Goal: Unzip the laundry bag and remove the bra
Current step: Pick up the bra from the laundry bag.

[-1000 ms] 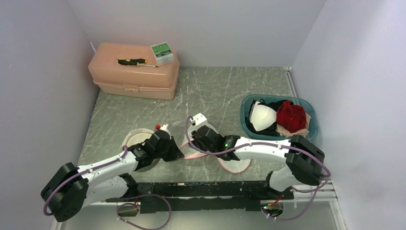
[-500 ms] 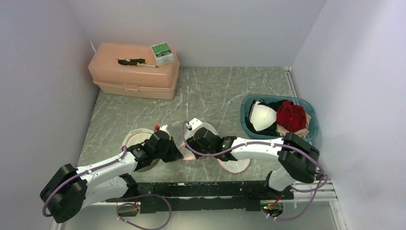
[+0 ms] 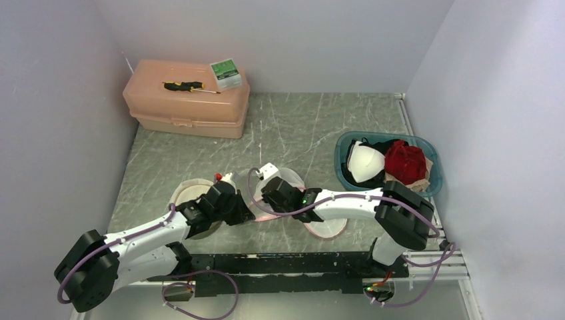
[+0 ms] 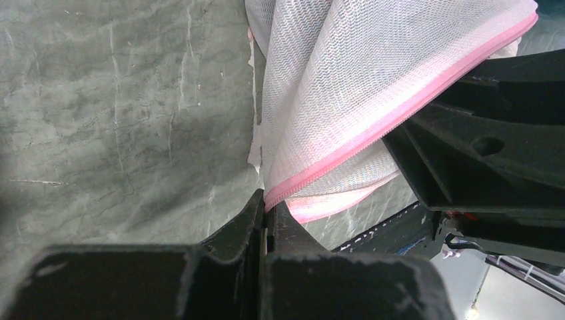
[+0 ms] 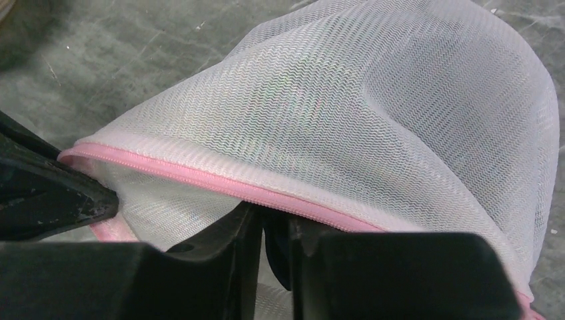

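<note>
- The bag (image 5: pixel 373 120) lies by the middle of the tabletop's (image 3: pixel 300 127) near edge; no bra shows through the mesh.
- The left gripper (image 4: pixel 266 212) is clamped on the zipper (image 4: pixel 400 110) end, a good anchor.
- The right gripper's (image 5: pixel 276 243) jaws are narrow under the zipper; I cannot tell if they hold the pull.
- Best drawn along the seam, away from the left, not upward.

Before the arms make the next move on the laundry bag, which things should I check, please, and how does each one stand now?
1. The left gripper shut on the laundry bag at its zipper: ok.
2. The right gripper at the zipper: ok.
3. Zipper pull held by the right gripper: cannot tell.
4. Zipper open: ok; the stretch in view looks open.
5. The bra visible through the mesh: cannot tell.
</note>
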Action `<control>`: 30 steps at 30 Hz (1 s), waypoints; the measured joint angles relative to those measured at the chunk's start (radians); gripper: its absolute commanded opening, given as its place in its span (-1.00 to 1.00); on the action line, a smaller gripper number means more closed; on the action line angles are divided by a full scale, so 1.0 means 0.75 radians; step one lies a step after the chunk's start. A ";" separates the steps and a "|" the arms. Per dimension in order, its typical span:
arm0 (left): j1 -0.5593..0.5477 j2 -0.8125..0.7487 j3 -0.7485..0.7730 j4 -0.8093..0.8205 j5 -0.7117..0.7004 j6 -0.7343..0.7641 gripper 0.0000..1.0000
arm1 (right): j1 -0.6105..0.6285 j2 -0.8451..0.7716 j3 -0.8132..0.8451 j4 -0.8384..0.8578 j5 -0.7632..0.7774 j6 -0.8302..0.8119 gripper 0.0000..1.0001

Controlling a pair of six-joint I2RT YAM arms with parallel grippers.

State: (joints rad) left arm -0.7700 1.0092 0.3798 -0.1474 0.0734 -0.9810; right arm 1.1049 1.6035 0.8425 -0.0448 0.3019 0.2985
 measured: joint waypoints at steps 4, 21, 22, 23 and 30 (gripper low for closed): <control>-0.001 0.000 0.000 0.003 -0.002 0.000 -0.95 | -0.007 -0.003 0.000 0.003 0.005 0.010 -0.93; -0.002 -0.023 0.011 -0.023 -0.049 0.012 -0.95 | -0.139 -0.405 -0.120 -0.010 -0.250 0.035 -1.00; -0.002 -0.023 0.011 -0.031 -0.051 0.015 -0.95 | -0.158 -0.427 -0.131 -0.009 -0.270 0.036 -1.00; -0.003 -0.023 0.011 -0.036 -0.054 0.019 -0.95 | -0.173 -0.443 -0.141 -0.009 -0.283 0.036 -1.00; -0.003 -0.021 0.021 -0.082 -0.060 0.036 -0.95 | -0.223 -0.470 -0.209 0.027 -0.397 0.058 -1.00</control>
State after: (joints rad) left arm -0.7719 0.9932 0.3954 -0.2089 0.0284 -0.9543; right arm 0.9379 1.2507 0.6857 -0.0246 0.0040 0.3424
